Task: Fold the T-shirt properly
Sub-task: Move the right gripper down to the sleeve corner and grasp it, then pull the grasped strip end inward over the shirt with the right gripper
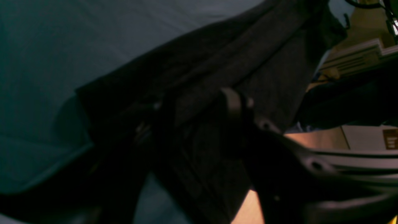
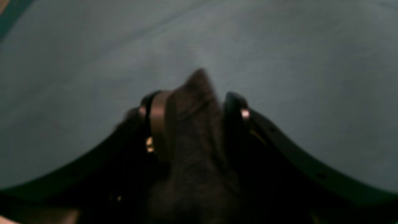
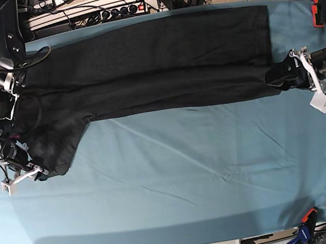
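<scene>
I see T-shirt [image 3: 148,68] spread across teal worktop [image 3: 179,182] | right end effector [image 2: 192,105] open at sleeve | left end effector [image 3: 286,73] clamped on hem edge

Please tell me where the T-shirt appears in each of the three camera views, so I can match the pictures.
Left wrist: the T-shirt runs diagonally through the middle, reaching the top right.
Right wrist: only a sleeve end shows, between the right gripper fingers, lower centre.
Base: spread across the upper part, one sleeve hanging down at the left.
Shared landmark: the teal table cloth underneath.
</scene>
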